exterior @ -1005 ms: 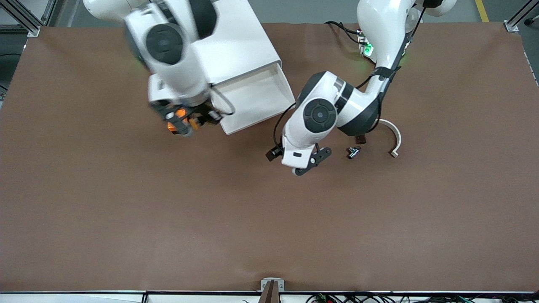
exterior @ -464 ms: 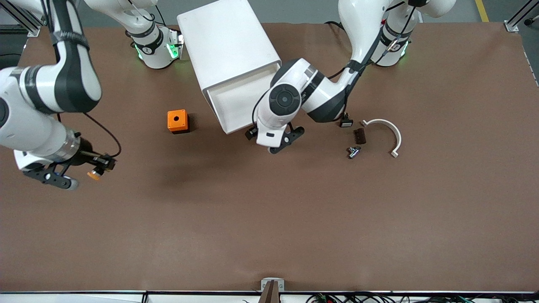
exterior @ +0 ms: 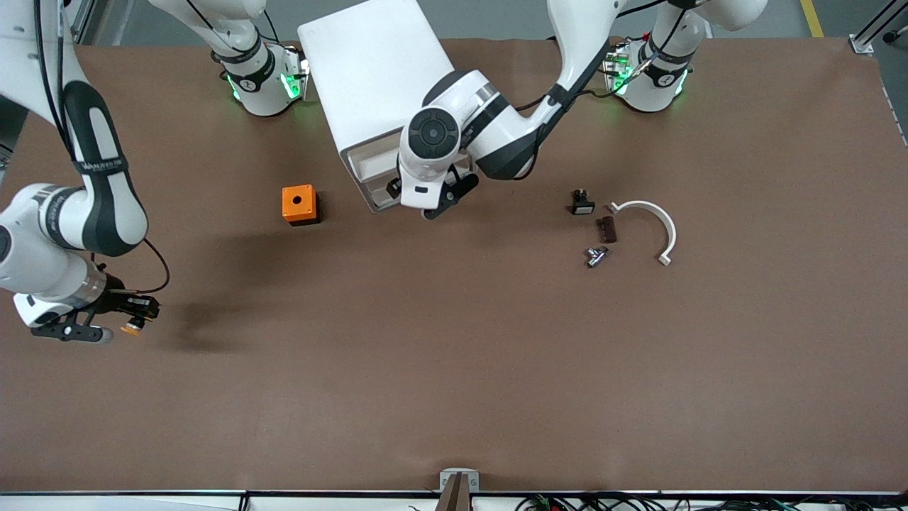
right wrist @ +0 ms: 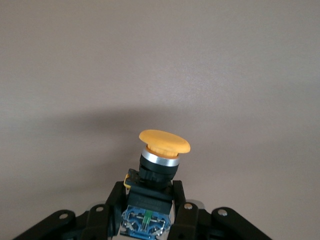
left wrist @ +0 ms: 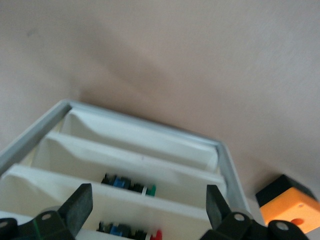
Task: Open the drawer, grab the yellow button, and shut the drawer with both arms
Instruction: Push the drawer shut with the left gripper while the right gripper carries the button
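My right gripper (exterior: 119, 321) is shut on the button (exterior: 132, 328) and holds it over the table at the right arm's end. In the right wrist view the fingers (right wrist: 182, 200) clamp the button's black-and-blue body (right wrist: 149, 202), with its orange cap (right wrist: 164, 141) pointing away. My left gripper (exterior: 434, 204) is open at the front of the white cabinet (exterior: 383, 67). The top drawer (exterior: 370, 169) stands only a little way out. In the left wrist view the left gripper (left wrist: 148, 206) spans the stacked drawer fronts (left wrist: 140, 160), and small coloured parts show in the gaps.
An orange cube with a round hole (exterior: 299, 204) sits beside the cabinet toward the right arm's end and also shows in the left wrist view (left wrist: 291, 210). Toward the left arm's end lie a small black part (exterior: 582, 204), a dark brown piece (exterior: 606, 228), a metal part (exterior: 596, 256) and a white curved piece (exterior: 667, 221).
My right arm carried the button from beside the cabinet out to the right arm's end of the table. My left gripper moved to the drawer front, and the drawer slid most of the way in.
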{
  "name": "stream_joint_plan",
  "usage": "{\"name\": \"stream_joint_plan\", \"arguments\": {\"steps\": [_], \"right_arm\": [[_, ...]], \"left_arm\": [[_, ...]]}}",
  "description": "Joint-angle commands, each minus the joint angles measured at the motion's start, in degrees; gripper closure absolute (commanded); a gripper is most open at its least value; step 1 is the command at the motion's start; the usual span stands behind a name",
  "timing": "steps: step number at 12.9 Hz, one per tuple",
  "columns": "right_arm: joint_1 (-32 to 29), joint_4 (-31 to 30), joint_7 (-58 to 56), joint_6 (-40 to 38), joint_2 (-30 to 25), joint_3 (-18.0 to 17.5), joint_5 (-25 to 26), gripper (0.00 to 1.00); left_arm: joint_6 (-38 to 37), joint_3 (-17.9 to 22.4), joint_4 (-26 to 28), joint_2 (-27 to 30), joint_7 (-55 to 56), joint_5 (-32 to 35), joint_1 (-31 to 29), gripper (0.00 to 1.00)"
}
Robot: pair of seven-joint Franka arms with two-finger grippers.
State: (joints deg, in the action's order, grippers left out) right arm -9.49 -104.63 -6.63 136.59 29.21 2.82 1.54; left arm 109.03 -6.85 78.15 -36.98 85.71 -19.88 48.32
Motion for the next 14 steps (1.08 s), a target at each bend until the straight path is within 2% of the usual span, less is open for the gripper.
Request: {"name": "stream_joint_plan", "arguments": {"steps": [1,3,4,5,8,11,14], "right_arm": [[-1.8,2.2,-7.2,2.4,4.3,-1.5,0.0,1.00],[-2.5,3.8,-10.3,3.2,6.6,-1.7,-0.1,1.00],[-2.4,4.3,-10.2,3.2,6.8,-1.8,-0.2,0.07],[-2.5,4.3,-10.0,3.2,6.8,-1.8,-0.2,0.00],[-2.0,4.3,-9.8,1.4,5.3,-1.8,-0.3,0.00],[-1.2,6.5,-6.8,-10.6,-0.7,-1.9,-4.3,0.00],[1.4,9.7,2.5,-24.6,-7.0,-1.8,-3.8,0.00]], "left_arm": [[0.0,-2.5,1.9,1.1,3.2,-0.7,0.3,0.00],[0.0,-3.8,2.4,1.1,4.8,-0.7,0.4,0.00],[0.1,-4.0,2.4,1.1,5.3,-0.7,0.4,0.00],[0.1,-4.5,2.4,1.0,5.6,-0.7,0.5,0.00],[0.0,-4.5,2.4,1.6,6.0,-0.1,-0.7,0.00],[0.0,-3.3,2.0,1.6,5.2,3.2,-6.9,0.00],[0.0,-3.3,1.5,3.5,3.8,12.5,-15.0,0.00]]}}
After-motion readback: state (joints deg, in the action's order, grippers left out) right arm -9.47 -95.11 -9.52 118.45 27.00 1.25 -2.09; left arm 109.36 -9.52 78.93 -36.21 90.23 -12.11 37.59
